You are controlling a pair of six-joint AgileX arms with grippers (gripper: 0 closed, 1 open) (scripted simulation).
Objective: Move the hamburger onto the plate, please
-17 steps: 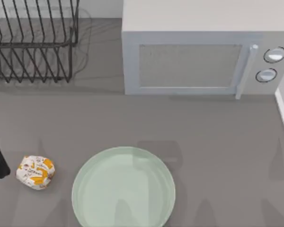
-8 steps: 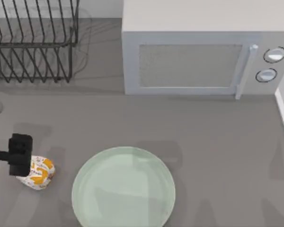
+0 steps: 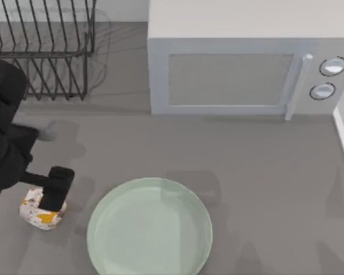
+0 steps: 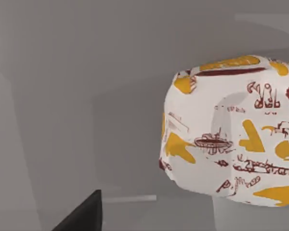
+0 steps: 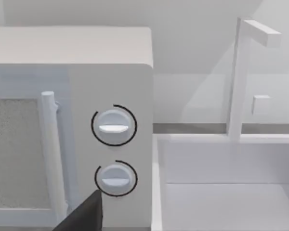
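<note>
Your left gripper reaching in from the tabletop's left, hanging over the hamburger, partly hiding it, jaw state unreadable, hamburger lying just left of the plate.

Hamburger just left of plate

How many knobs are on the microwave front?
2: upper knob and lower knob, stacked at the right end of the microwave, right of its door handle.
</note>
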